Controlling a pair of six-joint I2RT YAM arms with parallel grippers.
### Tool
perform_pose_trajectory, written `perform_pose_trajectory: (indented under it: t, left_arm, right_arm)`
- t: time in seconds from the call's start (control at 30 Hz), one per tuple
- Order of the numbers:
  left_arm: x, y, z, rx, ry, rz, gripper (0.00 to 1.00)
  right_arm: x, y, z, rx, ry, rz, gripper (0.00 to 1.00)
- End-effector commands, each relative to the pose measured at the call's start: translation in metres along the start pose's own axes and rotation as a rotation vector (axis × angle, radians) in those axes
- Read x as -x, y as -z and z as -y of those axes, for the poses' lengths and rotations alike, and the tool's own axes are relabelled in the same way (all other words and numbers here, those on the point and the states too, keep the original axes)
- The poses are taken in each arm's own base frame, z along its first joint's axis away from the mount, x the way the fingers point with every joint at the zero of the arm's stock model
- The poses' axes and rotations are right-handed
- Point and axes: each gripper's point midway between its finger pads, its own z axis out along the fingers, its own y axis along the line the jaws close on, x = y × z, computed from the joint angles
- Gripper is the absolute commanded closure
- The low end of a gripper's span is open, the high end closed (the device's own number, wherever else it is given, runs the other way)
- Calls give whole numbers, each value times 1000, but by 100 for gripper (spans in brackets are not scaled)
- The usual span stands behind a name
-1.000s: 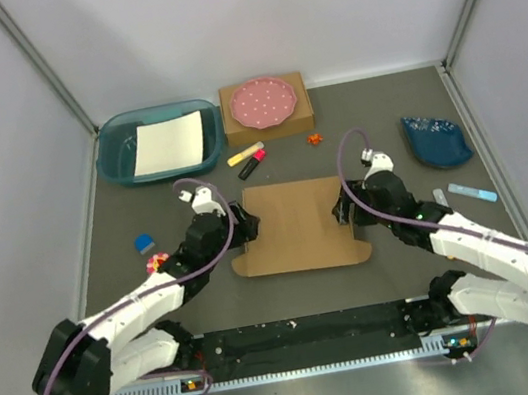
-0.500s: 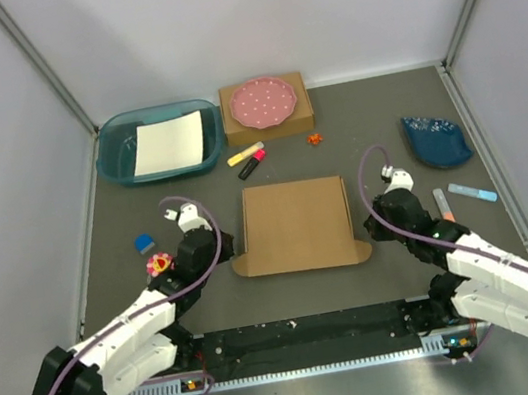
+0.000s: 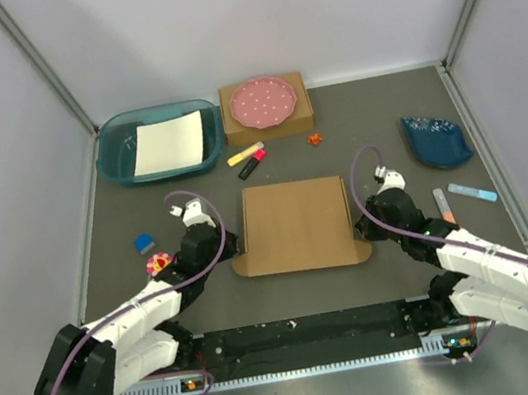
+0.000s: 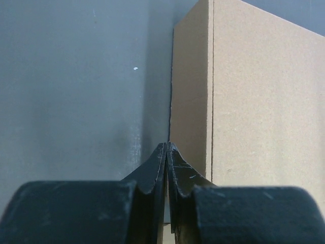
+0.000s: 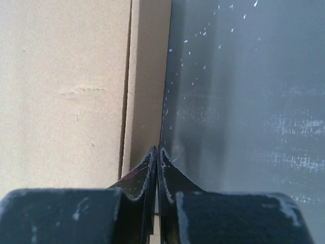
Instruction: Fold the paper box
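Touching paper box (image 3: 296, 225) edges: closed left fingers (image 4: 151, 174), right fingers (image 5: 174, 184).

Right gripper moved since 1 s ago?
Yes. Against the unmoved blue dish, the right gripper has pulled back down the frame, now shut at the right edge of the paper box.

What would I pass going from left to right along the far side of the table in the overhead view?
First a teal tub holding a white sheet → small brown box carrying a pink dotted plate → small orange object → dark blue dish.
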Motion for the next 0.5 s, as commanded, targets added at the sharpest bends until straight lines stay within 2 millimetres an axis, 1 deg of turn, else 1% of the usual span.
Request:
perform_pose_trajectory:
  t: [0.0, 0.17, 0.23, 0.47]
  left_arm:
    - [17, -1, 21, -81, 22, 47, 92]
    - [13, 0, 19, -88, 24, 44, 93]
    - [14, 1, 21, -99, 27, 46, 93]
    - [10, 0, 27, -132, 32, 26, 94]
  right_arm:
    - [5, -3, -6, 36, -23, 22, 100]
    - [-2, -2, -6, 54, -26, 8, 100]
    - [-2, -1, -9, 74, -35, 14, 100]
    - [-3, 1, -10, 88, -39, 17, 100]
